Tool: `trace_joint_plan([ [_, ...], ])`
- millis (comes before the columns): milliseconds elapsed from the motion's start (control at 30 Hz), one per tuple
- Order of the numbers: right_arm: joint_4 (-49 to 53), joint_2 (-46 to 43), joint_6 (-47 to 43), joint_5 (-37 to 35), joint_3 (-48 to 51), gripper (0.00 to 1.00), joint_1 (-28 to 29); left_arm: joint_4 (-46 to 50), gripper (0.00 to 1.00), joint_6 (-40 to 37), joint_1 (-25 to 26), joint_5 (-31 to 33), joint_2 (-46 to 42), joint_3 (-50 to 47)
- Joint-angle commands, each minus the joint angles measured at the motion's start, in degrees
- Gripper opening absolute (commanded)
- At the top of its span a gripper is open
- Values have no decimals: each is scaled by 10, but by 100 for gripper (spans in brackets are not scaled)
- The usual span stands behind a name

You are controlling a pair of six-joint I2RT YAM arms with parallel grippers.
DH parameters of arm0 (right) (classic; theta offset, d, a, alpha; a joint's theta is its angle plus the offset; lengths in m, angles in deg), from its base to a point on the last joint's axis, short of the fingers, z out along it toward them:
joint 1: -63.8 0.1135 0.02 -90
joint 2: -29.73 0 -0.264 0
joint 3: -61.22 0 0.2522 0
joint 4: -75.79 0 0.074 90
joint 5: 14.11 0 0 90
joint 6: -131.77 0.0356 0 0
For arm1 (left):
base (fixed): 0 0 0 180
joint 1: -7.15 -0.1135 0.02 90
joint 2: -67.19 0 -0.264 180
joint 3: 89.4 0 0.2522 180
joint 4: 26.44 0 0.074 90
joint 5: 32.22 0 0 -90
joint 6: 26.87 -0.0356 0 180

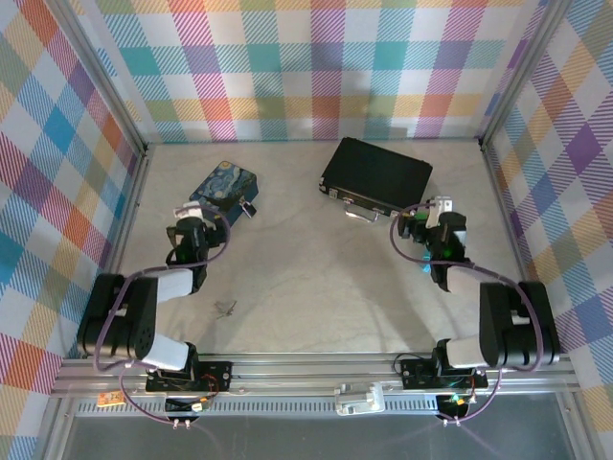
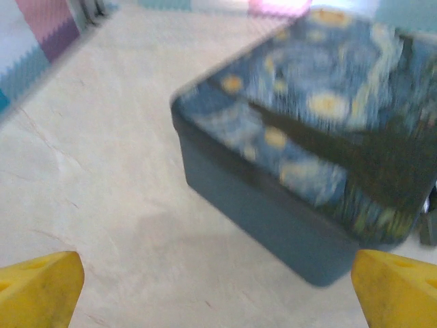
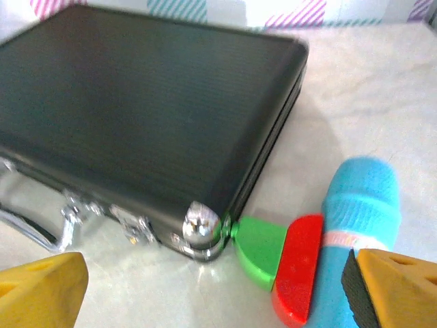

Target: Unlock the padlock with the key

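Observation:
The tiny silvery padlock (image 1: 249, 207) lies against the near right corner of the blue starry-night tin (image 1: 227, 186). The key (image 1: 226, 307), a small grey wiry cluster, rests on the table well nearer the arm bases. It lies on the near side of my left gripper (image 1: 192, 215), which hovers just short of the tin's near left side. In the left wrist view the gripper (image 2: 218, 304) is open, its yellow fingertips (image 2: 41, 290) wide apart over bare table, with the tin (image 2: 307, 137) ahead and to the right. My right gripper (image 1: 427, 220) is open by the black case.
The black case (image 1: 375, 176) lies at the back right, with its silver handle (image 3: 27, 232) facing the arms. A green and red piece (image 3: 283, 260) and a light blue object (image 3: 360, 219) sit at the case's corner, between the right gripper's (image 3: 218, 297) fingers. Checkered walls enclose three sides.

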Motion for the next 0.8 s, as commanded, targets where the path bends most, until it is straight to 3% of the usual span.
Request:
trace_joint_plan([
  [0, 120, -59, 18, -18, -51, 99, 8, 146, 100, 44, 13, 70, -73, 65],
  [133, 267, -104, 90, -2, -108, 99, 31, 340, 98, 159, 22, 74, -139, 123],
  [233, 347, -118, 131, 3, -134, 99, 72, 455, 94, 224, 32, 25, -184, 139],
  [300, 400, -115, 144, 9, -157, 99, 106, 533, 90, 239, 40, -15, -213, 145],
  [433, 492, -96, 145, -9, -201, 99, 183, 710, 86, 288, 65, -32, -265, 151],
  [600, 521, -79, 169, 8, -214, 99, 244, 821, 77, 403, 123, -78, -336, 99],
  [767, 544, -54, 179, 19, -225, 99, 261, 844, 62, 532, 224, -72, -375, 37],
])
